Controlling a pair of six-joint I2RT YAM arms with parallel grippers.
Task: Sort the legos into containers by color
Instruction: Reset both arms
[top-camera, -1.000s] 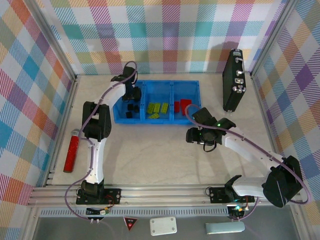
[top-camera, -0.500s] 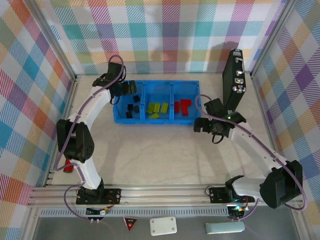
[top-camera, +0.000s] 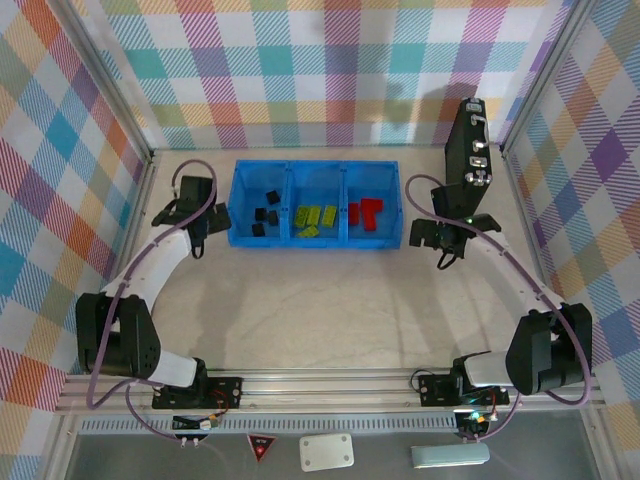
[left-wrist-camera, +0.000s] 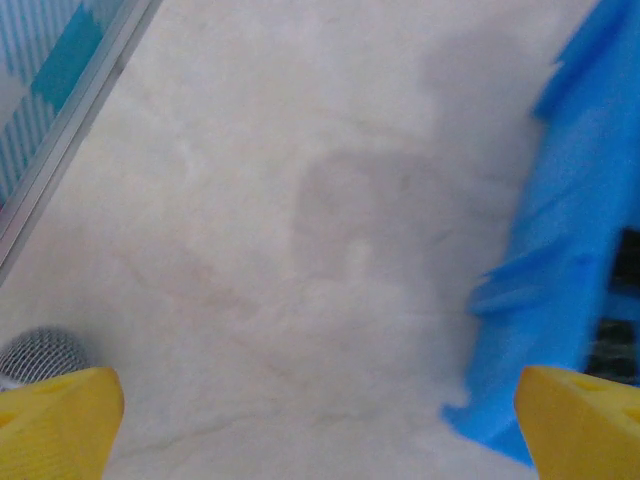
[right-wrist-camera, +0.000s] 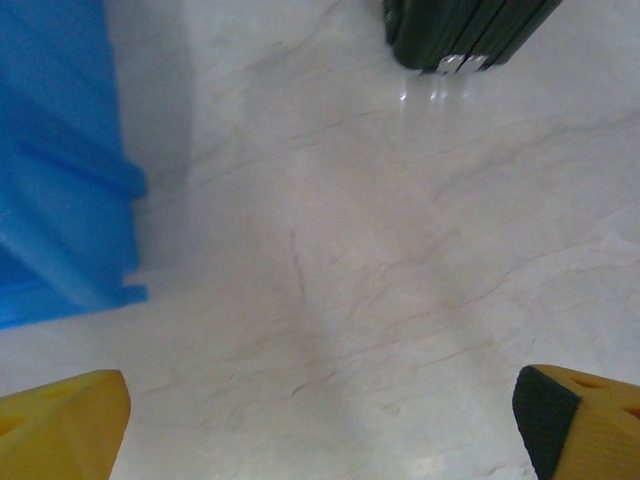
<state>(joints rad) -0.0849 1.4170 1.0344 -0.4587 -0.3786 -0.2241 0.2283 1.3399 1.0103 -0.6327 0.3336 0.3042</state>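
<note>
The blue tray (top-camera: 237, 206) holds the legos in its three containers: black cubes (top-camera: 265, 213) on the left, lime-green bricks (top-camera: 315, 216) in the middle, red bricks (top-camera: 365, 212) on the right. My left gripper (top-camera: 200, 215) hangs over bare table just left of the tray, open and holding nothing. In the left wrist view its yellow fingers (left-wrist-camera: 60, 420) stand far apart around the left gripper's gap (left-wrist-camera: 330, 420), with the tray wall (left-wrist-camera: 580, 200) at the right. My right gripper (top-camera: 445, 237) sits just right of the tray, open and holding nothing (right-wrist-camera: 320, 420), with the tray corner (right-wrist-camera: 55, 150) at its left.
A tall black case (top-camera: 468, 160) with silver latches stands at the back right, its foot (right-wrist-camera: 460, 30) just beyond the right gripper. A silver mesh-textured round end (left-wrist-camera: 40, 355) lies by the left finger. The metal wall rail (left-wrist-camera: 70, 140) runs close on the left.
Both arms have swung outward from the tray: the left from over the black compartment to the tray's left side, the right from the tray's front to its right. Both jaws opened wide.
</note>
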